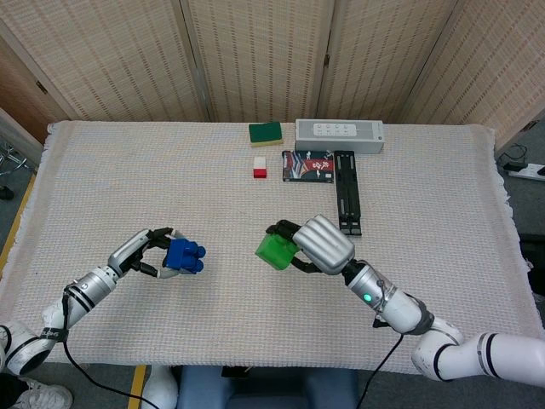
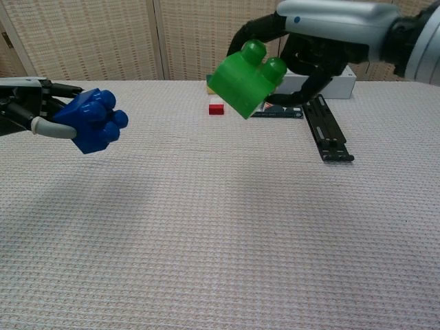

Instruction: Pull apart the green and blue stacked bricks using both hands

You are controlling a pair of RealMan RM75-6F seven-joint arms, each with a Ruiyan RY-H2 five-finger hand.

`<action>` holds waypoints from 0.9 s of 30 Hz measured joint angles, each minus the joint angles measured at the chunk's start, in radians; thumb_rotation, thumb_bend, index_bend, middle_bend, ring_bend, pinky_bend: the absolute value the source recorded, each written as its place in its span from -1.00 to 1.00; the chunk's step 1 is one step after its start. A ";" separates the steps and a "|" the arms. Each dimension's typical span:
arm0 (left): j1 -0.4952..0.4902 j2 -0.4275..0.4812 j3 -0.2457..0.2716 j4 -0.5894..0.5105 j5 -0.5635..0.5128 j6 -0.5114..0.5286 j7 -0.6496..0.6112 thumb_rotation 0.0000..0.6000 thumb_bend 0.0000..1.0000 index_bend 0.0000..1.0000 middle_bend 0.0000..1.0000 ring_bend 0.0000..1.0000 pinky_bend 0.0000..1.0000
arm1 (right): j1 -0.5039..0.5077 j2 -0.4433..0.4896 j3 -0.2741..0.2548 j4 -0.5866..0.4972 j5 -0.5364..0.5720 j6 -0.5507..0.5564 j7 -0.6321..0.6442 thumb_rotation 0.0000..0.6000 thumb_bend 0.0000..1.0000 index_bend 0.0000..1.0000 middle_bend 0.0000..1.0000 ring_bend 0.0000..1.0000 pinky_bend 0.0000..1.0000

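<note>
The 2 bricks are already apart and both are held above the surface [image 1: 443,196]. The left hand [image 1: 140,254] grasps the blue brick [image 1: 184,257] in its fingers, studs pointing to the right. The right hand [image 1: 322,244] grasps the green brick [image 1: 275,250], tilted, studs up and toward the back. Both bricks look like light, stiff, smooth plastic, so I think a hold on the flat side walls is safest.

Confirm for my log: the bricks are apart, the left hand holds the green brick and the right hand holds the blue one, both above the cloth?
Not quite: colours are swapped. The left hand holds the blue brick and the right hand holds the green brick; the head view shows it. They are apart, above the cloth.
</note>
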 measured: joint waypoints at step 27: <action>0.196 -0.162 -0.150 0.109 -0.253 0.153 1.204 1.00 -0.55 -0.29 -0.20 -0.69 -0.80 | -0.118 -0.037 -0.078 0.160 0.092 -0.090 -0.134 1.00 -0.19 -0.43 -0.24 0.06 0.51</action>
